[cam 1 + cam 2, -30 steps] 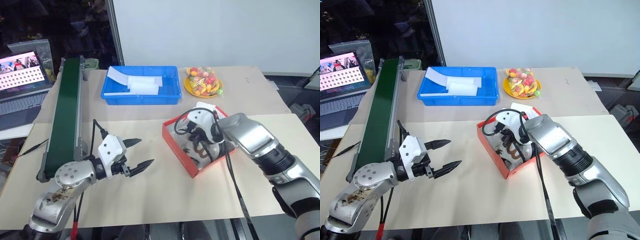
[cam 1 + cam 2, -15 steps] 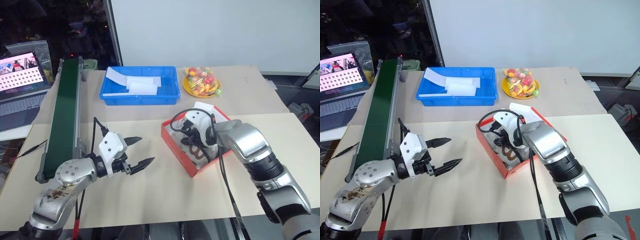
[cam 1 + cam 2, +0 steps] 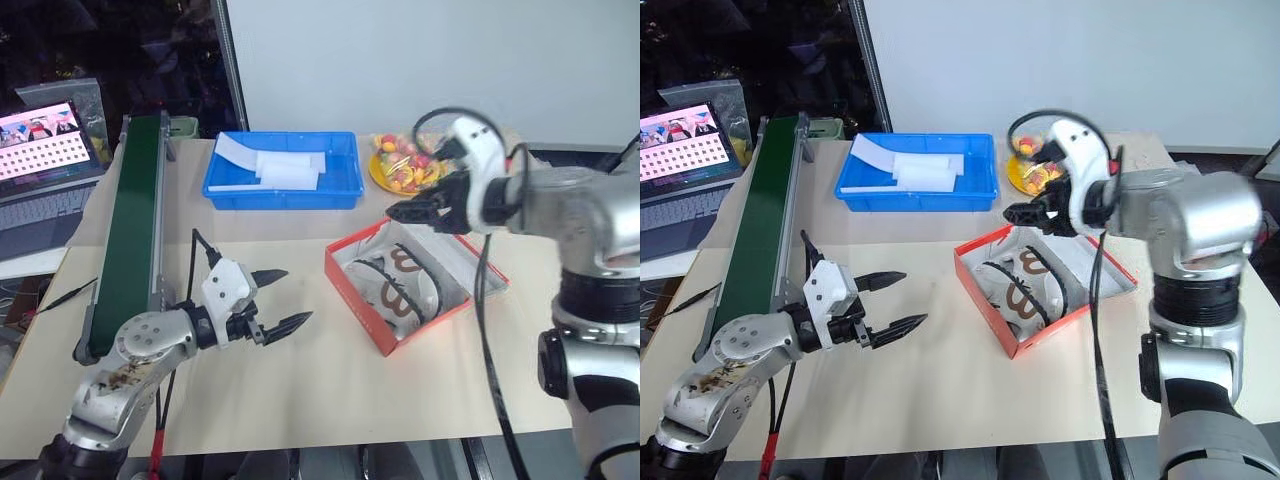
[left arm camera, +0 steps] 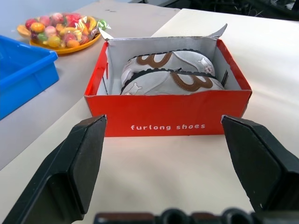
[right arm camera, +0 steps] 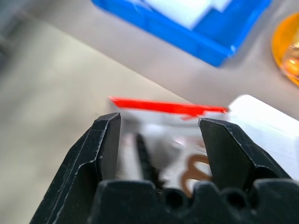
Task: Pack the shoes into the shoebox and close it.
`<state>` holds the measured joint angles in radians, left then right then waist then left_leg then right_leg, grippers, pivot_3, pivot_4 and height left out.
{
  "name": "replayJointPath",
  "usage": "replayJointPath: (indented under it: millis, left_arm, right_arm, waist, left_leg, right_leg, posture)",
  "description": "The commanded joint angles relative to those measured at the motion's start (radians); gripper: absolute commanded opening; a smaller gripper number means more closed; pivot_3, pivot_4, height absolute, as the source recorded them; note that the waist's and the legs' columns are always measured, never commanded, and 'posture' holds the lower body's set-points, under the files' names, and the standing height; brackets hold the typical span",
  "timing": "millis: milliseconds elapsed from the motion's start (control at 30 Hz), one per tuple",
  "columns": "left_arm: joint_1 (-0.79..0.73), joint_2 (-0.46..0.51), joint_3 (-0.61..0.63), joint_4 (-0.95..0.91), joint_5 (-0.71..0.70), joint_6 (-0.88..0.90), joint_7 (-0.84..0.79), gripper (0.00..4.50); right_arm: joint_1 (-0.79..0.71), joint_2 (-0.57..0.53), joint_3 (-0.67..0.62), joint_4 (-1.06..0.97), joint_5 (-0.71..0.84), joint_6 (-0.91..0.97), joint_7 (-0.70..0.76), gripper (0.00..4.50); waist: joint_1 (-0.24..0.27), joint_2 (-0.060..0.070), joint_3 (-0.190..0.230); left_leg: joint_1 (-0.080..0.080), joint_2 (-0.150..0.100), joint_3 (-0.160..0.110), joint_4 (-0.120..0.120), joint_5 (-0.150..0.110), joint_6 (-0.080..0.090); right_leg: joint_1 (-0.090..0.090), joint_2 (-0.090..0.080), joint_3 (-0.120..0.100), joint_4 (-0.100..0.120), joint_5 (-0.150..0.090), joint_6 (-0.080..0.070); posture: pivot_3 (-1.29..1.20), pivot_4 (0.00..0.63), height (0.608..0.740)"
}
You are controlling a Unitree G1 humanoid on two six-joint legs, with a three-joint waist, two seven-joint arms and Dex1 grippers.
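Both shoes (image 4: 168, 72) lay side by side inside the open shoebox (image 3: 352, 292). The right gripper (image 3: 415, 212) hovered above it, fingers apart, apparently empty; the left gripper (image 3: 280, 300) stood spread nearby.

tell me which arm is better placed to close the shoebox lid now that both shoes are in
Right, probably. The right gripper hangs open just above the shoebox, on its far side, where the lid seems to be. The left gripper is open too, but low over the table, apart from the box's near wall. Both shoes lie inside.
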<state>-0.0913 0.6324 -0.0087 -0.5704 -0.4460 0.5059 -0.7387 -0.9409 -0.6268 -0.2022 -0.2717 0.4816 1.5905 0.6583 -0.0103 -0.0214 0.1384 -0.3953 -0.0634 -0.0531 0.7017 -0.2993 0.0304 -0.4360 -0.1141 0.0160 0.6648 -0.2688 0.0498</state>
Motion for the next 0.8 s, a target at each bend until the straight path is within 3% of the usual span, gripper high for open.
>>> replayJointPath:
  millis: [33,233,300,400,500,600,700,800]
  left_arm:
    - [-0.031,-0.016,-0.016,0.007,0.014,-0.036,-0.002,4.2]
    - [-0.069,-0.065,-0.043,0.049,0.029,-0.049,0.023,4.2]
    - [-0.088,-0.08,-0.051,0.064,0.032,-0.049,0.025,4.2]
    - [-0.111,-0.09,-0.059,0.084,0.036,-0.051,0.02,4.2]
    - [-0.128,-0.093,-0.061,0.101,0.039,-0.054,0.011,4.2]
    - [-0.142,-0.094,-0.063,0.112,0.041,-0.057,0.004,4.2]
    - [-0.154,-0.094,-0.065,0.115,0.041,-0.055,0.0,4.2]
    - [-0.157,-0.094,-0.065,0.111,0.041,-0.054,0.0,4.2]
  right_arm:
    - [0.121,-0.062,-0.191,-0.09,0.047,0.024,-0.032,2.69]
    - [0.525,-0.175,-0.432,-0.265,0.042,0.024,-0.086,0.78]
    - [0.681,-0.241,-0.431,-0.342,0.04,0.024,-0.08,0.14]
    - [0.88,-0.363,-0.335,-0.43,0.017,-0.006,-0.079,0.06]
    - [0.942,-0.42,-0.194,-0.417,-0.044,-0.089,-0.146,0.06]
    - [0.845,-0.312,-0.057,-0.338,-0.092,-0.14,-0.244,0.06]
    - [0.728,-0.107,-0.047,-0.21,-0.14,-0.188,-0.353,0.06]
    - [0.616,0.144,-0.223,-0.077,-0.14,-0.203,-0.453,0.06]
  waist:
    - [0.009,0.0,0.0]
    - [0.021,0.001,0.0]
    - [0.021,0.001,-0.001]
    - [0.016,0.003,-0.002]
    - [0.002,0.002,-0.001]
    - [-0.006,0.0,0.0]
    - [-0.007,-0.001,0.001]
    - [-0.002,0.0,0.001]
  left_leg:
    - [0.0,0.0,-0.001,0.0,0.0,0.0]
    - [-0.003,-0.001,0.0,0.001,-0.001,0.001]
    - [-0.003,-0.001,0.001,0.001,-0.001,0.001]
    - [-0.001,-0.001,0.003,0.001,-0.001,0.002]
    - [0.01,0.002,0.005,0.001,-0.005,0.008]
    - [0.019,0.002,0.005,0.001,-0.007,0.013]
    - [0.031,0.004,0.004,-0.002,-0.007,0.012]
    - [0.03,0.003,0.003,-0.003,-0.006,0.011]
  right_leg:
    - [0.0,0.0,-0.001,0.0,0.0,0.0]
    - [-0.001,-0.001,0.0,0.0,0.001,0.002]
    - [-0.001,-0.001,0.0,0.0,0.001,0.002]
    - [0.0,-0.001,0.002,0.0,0.001,0.002]
    - [0.011,0.001,0.004,-0.002,0.001,0.002]
    - [0.021,0.002,0.004,-0.005,0.001,0.001]
    - [0.034,0.003,0.003,-0.01,0.003,0.0]
    - [0.032,0.004,0.002,-0.009,0.004,0.0]
  posture:
    - [0.0,0.15,0.724]
    - [0.0,0.15,0.724]
    - [0.0,0.15,0.724]
    - [0.0,0.15,0.724]
    - [0.0,0.15,0.724]
    - [0.0,0.15,0.724]
    - [0.0,0.15,0.724]
    - [0.0,0.15,0.724]
